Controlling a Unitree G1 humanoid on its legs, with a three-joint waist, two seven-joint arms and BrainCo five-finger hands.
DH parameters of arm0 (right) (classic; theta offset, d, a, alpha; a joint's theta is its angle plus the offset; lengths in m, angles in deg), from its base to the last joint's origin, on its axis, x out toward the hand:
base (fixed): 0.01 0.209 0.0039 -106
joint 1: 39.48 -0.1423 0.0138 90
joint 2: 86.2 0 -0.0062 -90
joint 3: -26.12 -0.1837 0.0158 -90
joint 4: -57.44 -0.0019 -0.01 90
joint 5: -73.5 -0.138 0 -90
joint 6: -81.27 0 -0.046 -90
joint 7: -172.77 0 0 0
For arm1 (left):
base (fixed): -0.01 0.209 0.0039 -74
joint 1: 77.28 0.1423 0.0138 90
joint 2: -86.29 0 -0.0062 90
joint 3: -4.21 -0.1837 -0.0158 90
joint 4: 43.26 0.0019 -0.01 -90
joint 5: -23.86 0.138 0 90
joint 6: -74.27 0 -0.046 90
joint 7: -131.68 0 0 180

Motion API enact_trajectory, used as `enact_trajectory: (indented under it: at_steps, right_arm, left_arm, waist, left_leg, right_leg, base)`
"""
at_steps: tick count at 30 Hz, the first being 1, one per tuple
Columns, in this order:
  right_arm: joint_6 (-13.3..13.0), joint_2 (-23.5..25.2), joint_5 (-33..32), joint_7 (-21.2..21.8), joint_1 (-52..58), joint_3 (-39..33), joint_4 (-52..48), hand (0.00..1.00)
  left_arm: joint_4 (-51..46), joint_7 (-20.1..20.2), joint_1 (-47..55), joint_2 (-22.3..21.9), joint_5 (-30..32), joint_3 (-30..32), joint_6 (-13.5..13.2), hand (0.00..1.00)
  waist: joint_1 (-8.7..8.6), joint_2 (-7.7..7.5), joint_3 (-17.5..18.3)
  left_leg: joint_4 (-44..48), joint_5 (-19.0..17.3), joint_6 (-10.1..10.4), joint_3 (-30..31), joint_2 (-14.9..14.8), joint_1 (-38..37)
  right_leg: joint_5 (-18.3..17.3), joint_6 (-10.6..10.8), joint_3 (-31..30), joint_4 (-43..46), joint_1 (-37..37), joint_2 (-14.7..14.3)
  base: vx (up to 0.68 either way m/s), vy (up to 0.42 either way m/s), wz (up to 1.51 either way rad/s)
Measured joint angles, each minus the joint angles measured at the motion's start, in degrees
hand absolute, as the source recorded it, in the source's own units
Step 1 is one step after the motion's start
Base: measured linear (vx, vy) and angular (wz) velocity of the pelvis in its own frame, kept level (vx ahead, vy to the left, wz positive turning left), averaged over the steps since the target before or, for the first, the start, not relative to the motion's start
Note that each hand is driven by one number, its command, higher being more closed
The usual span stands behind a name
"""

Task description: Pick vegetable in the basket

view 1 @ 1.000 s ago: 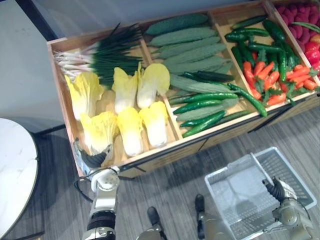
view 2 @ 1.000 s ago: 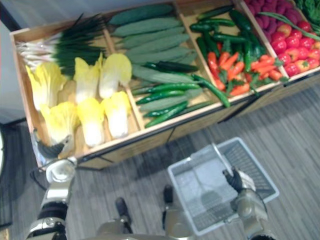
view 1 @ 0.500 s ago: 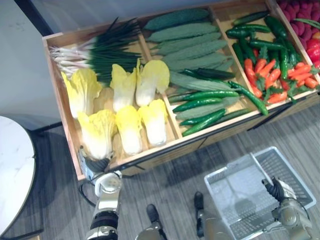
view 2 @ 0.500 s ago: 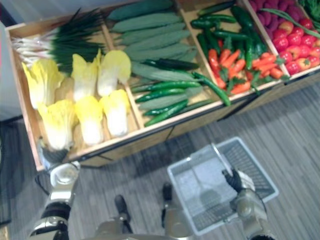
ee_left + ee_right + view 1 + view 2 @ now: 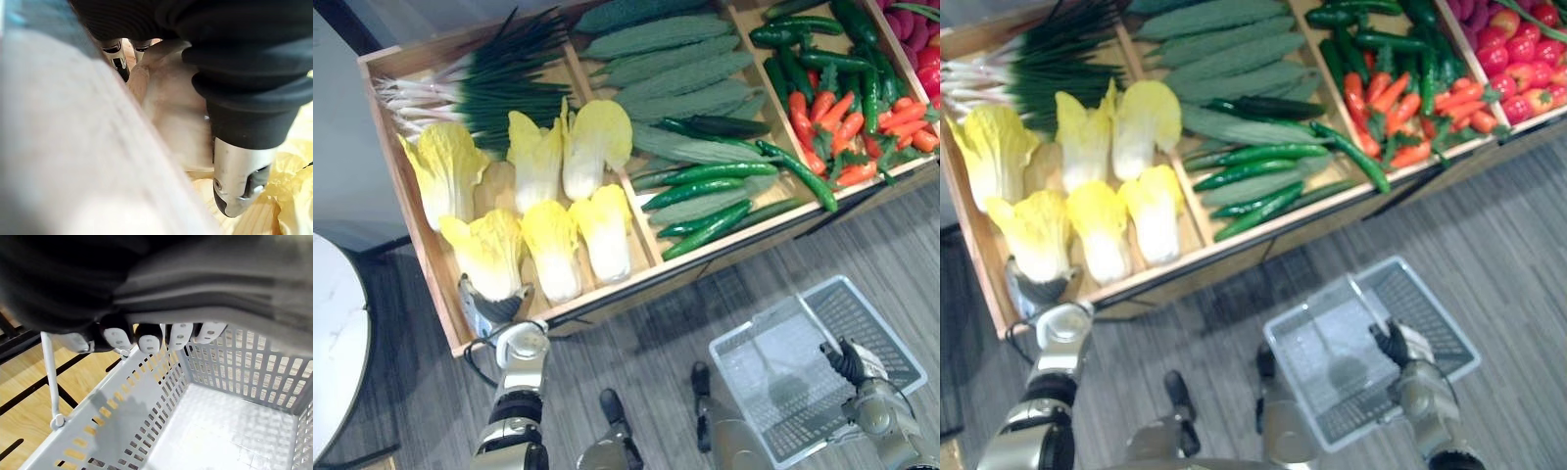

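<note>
The left arm point(image 5: 517, 392) and right arm point(image 5: 876, 423) are silver-grey metal, each with a polished round joint just behind the wrist and black bands further back. The left hand point(image 5: 492, 306) and the right hand point(image 5: 845, 358) each wear a dark, ribbed, rubbery cover over the back and wrist. The fingers point(image 5: 146, 340) are pale silver segments dotted with small holes, and the left thumb point(image 5: 238, 182) is silver with a small round screw and a dark rounded tip.
</note>
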State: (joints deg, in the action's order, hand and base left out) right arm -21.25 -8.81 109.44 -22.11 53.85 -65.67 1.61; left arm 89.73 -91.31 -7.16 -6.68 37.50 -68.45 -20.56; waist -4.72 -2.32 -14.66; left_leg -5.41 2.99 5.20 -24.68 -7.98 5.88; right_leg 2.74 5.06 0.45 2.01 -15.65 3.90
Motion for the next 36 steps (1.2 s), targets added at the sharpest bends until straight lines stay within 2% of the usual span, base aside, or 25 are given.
enact_trajectory:
  at_steps: [7,15,19,23,28,36]
  right_arm:
    - [-0.4,-0.2,0.0,-0.4,-0.1,0.3,0.0,1.0]
    - [-0.6,-0.4,0.0,-1.0,0.1,1.2,0.0,1.0]
    - [-0.6,-0.4,0.0,-1.0,0.1,2.1,0.1,1.0]
    - [0.6,0.1,0.0,-1.1,0.5,2.0,0.3,1.0]
    - [2.0,2.6,0.1,-1.1,1.3,-0.2,0.5,1.0]
    - [3.3,4.3,0.1,-1.1,3.9,-3.4,0.5,1.0]
  left_arm:
    - [4.2,-1.1,-2.8,2.9,-0.1,1.0,0.2,1.0]
    - [5.6,-1.0,-3.4,3.8,-2.4,0.9,-0.1,1.0]
    - [3.9,-0.8,-2.8,2.9,-7.0,0.9,-1.1,1.0]
    - [-5.8,0.3,3.0,-0.3,-8.5,-1.9,-1.4,1.0]
    - [-15.3,1.0,8.0,-5.5,-7.6,-5.2,-1.4,1.0]
    - [-23.2,3.2,14.2,-11.1,-5.8,-7.2,-1.4,1.0]
  waist:
    - [0.01,-0.92,-0.5]
    - [-0.12,-0.91,-0.5]
    - [-0.43,-0.91,-0.5]
    - [-1.28,-1.34,-0.6]
    - [-1.15,-1.28,-0.5]
    - [-0.65,0.32,1.0]
  left_leg:
    - [0.0,0.0,0.0,-0.7,0.0,0.0]
    - [0.0,0.0,0.0,-0.9,0.3,-0.4]
    - [0.0,0.0,0.0,0.1,0.5,-1.2]
    - [0.0,0.0,-0.1,1.5,1.1,-1.6]
    - [0.0,0.2,-0.3,2.3,1.4,-2.6]
    - [0.0,0.7,-1.0,4.4,1.3,-3.0]
  right_leg:
    - [0.8,0.1,-0.8,-1.0,-0.1,-0.1]
    - [1.6,0.2,-0.7,-1.8,0.8,0.2]
    - [1.6,0.2,-0.1,-2.0,2.1,0.5]
    - [1.6,0.3,1.2,-2.1,3.3,1.3]
    - [1.6,0.3,2.2,-2.0,4.8,1.7]
    - [1.2,0.2,3.9,-1.4,5.9,1.7]
  base:
    - [-0.01,-0.016,-0.06]
    - [0.02,-0.009,-0.01]
    - [0.03,-0.007,0.1]
    - [0.02,0.005,0.17]
    - [0.01,0.004,0.11]
    - [-0.01,-0.014,0.1]
